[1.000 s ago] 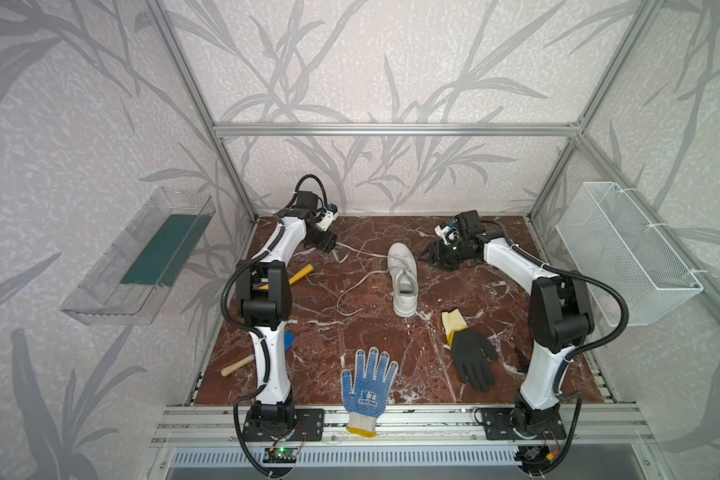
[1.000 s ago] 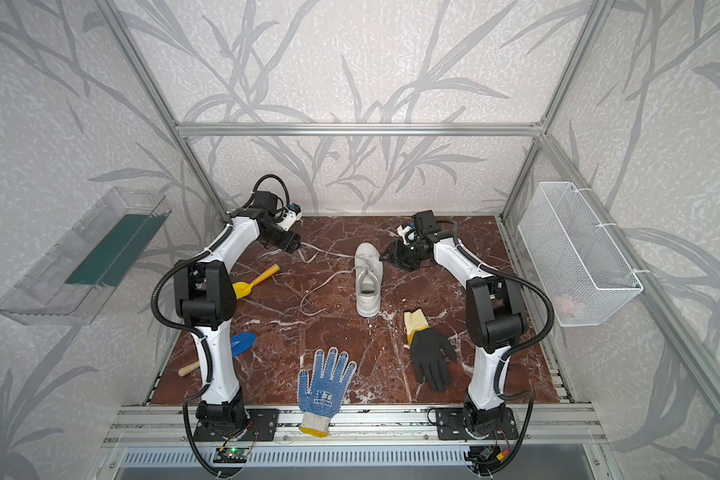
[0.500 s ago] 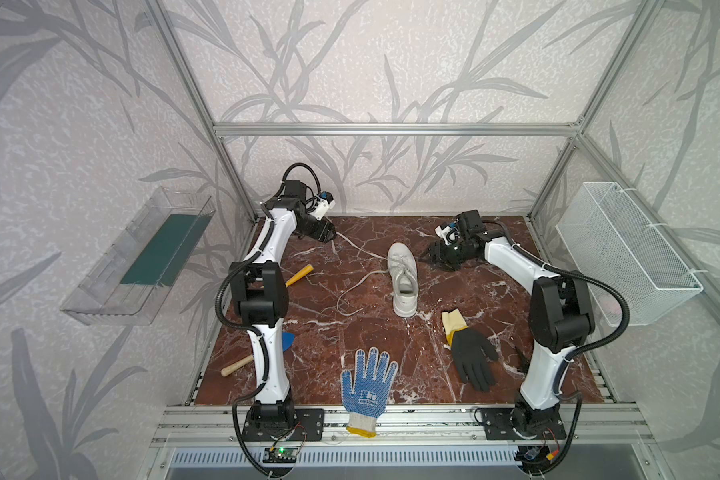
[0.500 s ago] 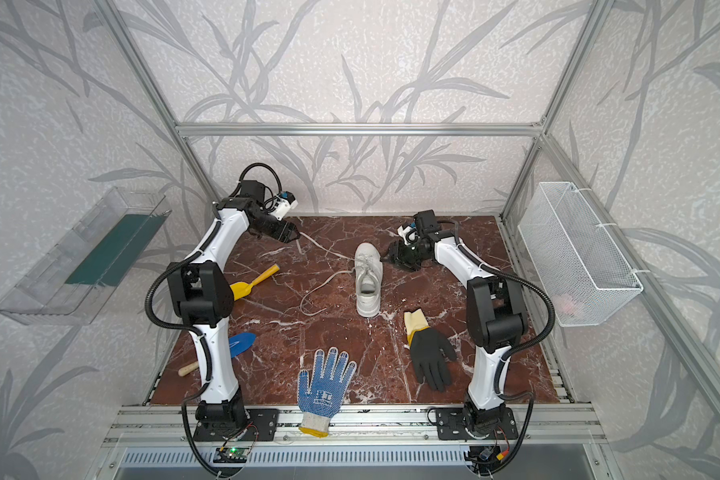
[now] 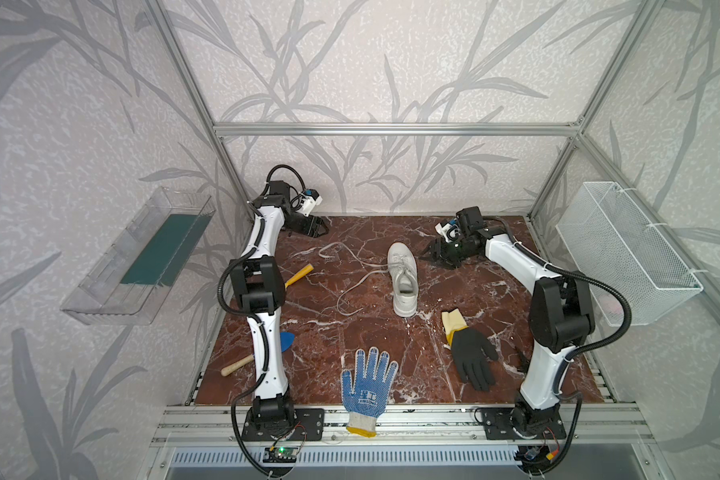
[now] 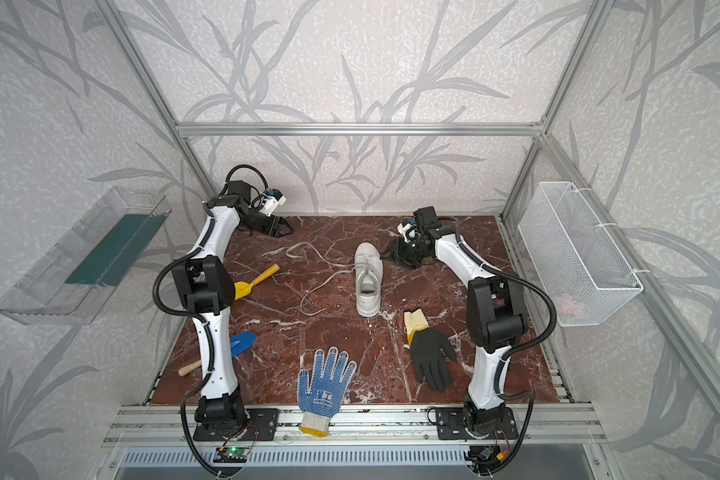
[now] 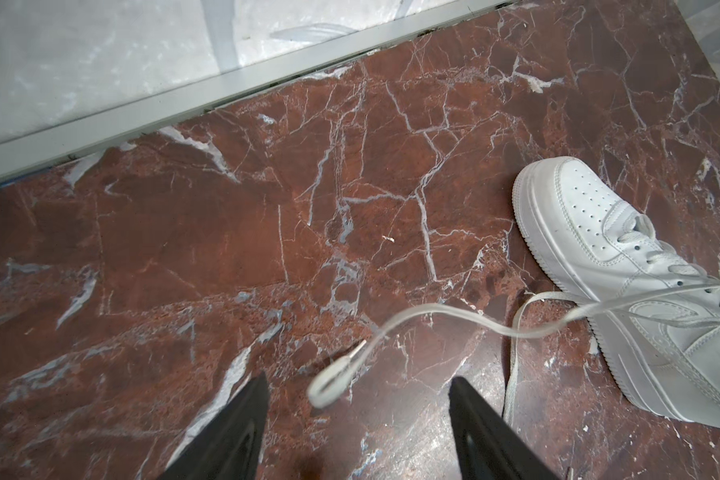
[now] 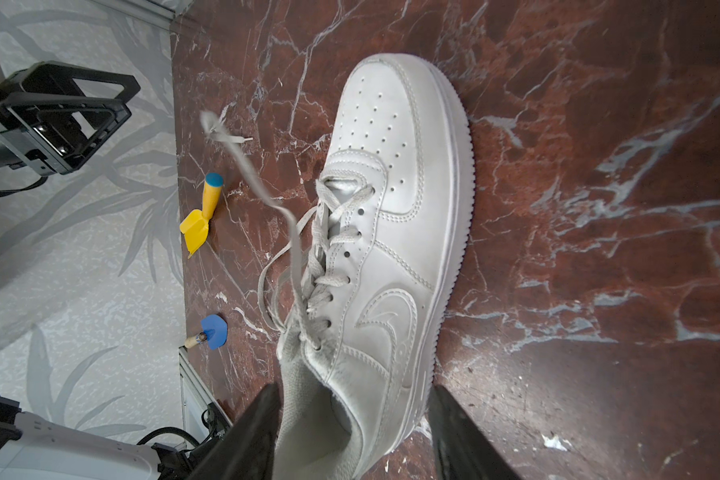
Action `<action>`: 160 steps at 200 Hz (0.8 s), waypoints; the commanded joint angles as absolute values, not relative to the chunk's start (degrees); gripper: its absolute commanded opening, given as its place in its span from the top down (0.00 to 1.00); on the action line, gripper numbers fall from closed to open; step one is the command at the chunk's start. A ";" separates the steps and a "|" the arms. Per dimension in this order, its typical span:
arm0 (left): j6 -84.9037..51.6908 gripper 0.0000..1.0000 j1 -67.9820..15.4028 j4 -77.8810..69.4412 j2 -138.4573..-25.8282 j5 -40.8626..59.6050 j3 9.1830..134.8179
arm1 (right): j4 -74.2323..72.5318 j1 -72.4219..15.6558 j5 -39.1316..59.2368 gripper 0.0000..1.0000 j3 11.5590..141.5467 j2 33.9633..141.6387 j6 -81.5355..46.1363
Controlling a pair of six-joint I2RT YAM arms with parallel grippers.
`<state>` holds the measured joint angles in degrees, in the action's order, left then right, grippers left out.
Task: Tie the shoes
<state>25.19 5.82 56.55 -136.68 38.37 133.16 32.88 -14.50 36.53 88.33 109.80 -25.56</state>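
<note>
The white shoe (image 5: 403, 279) sits in the middle of the table (image 5: 495, 299). In both top views its long way runs up and down the frame. The toe points to the back wall at the top, and the heel points to the bottom.

Both laces (image 5: 352, 282) spill off to the left of the frame. One lace end (image 5: 328, 249) curls in the upper left part of the table, and that is the bit that matters.

The left gripper (image 5: 321, 228) hangs just up and left of that curl, with its jaws apart and nothing in them. In the left wrist view the curl lies right in front of the two black fingers (image 7: 242, 415), close but not between them.

The right gripper (image 5: 429, 254) sits just beside the shoe on the right, with its jaws apart too. I can't tell if it touches the shoe.

I think the left arm is the nearer one for that lace. It would need to go down and a bit toward the shoe.
</note>
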 commanded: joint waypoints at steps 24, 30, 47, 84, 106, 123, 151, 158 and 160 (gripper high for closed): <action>24.79 0.31 6.06 60.06 -138.40 43.44 137.22 | 34.00 -14.15 37.51 0.42 89.58 110.35 -25.65; 24.32 0.32 6.02 60.41 -138.36 43.81 137.53 | 33.88 -14.15 37.61 0.42 89.61 110.39 -25.74; 24.02 0.37 5.70 62.17 -137.72 44.71 137.11 | 33.47 -14.21 37.44 0.42 89.69 110.47 -26.02; 19.93 0.47 0.33 61.25 -129.94 23.99 124.94 | 33.39 -14.16 36.96 0.42 90.38 110.79 -26.89; 17.01 0.46 -3.30 56.57 -123.64 13.85 114.37 | 33.61 -14.24 36.09 0.42 90.26 110.40 -26.78; 15.69 0.46 -5.57 54.56 -118.78 9.64 107.80 | 34.74 -14.24 35.34 0.42 90.03 110.02 -26.12; 11.59 0.46 -9.17 51.49 -111.75 7.03 98.77 | 34.09 -14.24 35.40 0.42 87.97 108.87 -25.42; 10.33 0.46 -10.01 50.38 -110.05 5.70 96.38 | 33.87 -14.24 35.53 0.42 87.60 108.66 -25.25; 9.94 0.47 -10.19 50.12 -109.67 5.38 95.75 | 33.85 -14.24 35.58 0.42 87.49 108.53 -25.23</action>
<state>14.79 -9.10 53.87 -116.79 12.49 100.97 33.12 -14.50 35.83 88.33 110.41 -26.30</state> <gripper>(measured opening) 0.537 0.578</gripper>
